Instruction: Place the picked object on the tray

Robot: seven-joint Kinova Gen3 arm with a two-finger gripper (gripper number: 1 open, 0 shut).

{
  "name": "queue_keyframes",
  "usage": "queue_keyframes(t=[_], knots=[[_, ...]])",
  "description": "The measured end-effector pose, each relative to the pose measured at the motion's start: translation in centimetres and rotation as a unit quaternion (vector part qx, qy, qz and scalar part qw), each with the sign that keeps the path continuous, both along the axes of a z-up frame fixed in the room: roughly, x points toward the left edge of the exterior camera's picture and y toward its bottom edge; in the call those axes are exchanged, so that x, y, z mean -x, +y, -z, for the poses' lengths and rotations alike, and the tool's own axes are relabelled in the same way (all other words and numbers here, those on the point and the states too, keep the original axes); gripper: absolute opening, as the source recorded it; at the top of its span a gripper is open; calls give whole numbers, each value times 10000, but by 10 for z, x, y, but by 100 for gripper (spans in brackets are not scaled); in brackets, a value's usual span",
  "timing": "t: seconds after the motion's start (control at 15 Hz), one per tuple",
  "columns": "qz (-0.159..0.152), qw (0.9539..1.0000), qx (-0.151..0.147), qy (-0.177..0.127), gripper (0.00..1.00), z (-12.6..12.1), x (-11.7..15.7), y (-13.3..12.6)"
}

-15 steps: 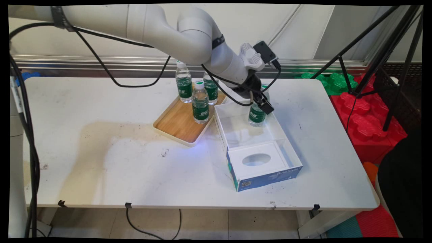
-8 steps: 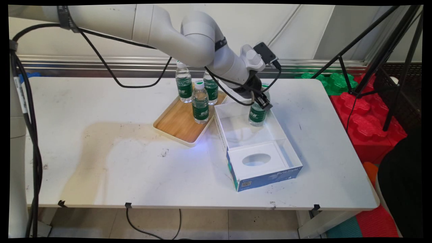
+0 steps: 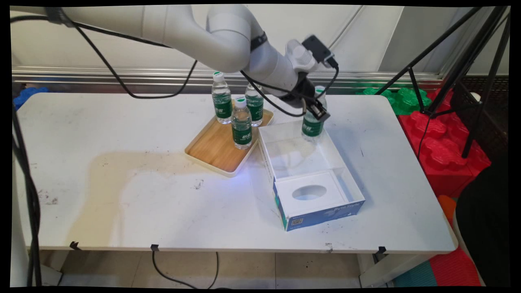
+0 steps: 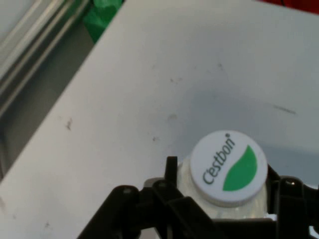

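My gripper (image 3: 316, 109) is shut on the neck of a small water bottle (image 3: 312, 125) with a green label. The bottle hangs upright, just above the far end of an open white box with a blue front (image 3: 321, 215). In the hand view the bottle's white and green cap (image 4: 227, 167) sits between the black fingers (image 4: 172, 167) of the gripper (image 4: 227, 201), over the bare table (image 4: 149, 89). Three more such bottles (image 3: 241, 124) stand on a wooden tray (image 3: 211, 152) left of the box.
The box holds a white insert with an oval hole (image 3: 309, 192) at its near end. Large red and green blocks (image 3: 439, 138) and a black tripod (image 3: 480, 81) stand beyond the table's right edge. Black cables (image 3: 122, 77) hang from the arm.
The bottle stood on the floor of the box with the gripper about its neck; now the gripper has raised it up and slightly back, clear of the box floor.
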State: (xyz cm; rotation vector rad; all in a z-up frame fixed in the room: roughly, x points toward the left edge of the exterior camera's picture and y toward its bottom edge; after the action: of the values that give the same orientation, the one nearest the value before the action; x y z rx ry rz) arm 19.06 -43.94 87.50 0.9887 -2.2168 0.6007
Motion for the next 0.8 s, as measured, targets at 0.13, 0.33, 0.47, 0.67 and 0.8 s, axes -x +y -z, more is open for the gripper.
queue_keyframes(t=[0.13,0.33,0.47,0.67,0.8], knots=[[-23,9999,100,36,0,-13,-2,5],[-57,9996,265,83,0,-38,-9,18],[-69,9992,378,102,0,-57,-16,30],[-85,9987,499,105,0,-80,-28,48],[-102,9983,557,109,0,-96,-37,63]])
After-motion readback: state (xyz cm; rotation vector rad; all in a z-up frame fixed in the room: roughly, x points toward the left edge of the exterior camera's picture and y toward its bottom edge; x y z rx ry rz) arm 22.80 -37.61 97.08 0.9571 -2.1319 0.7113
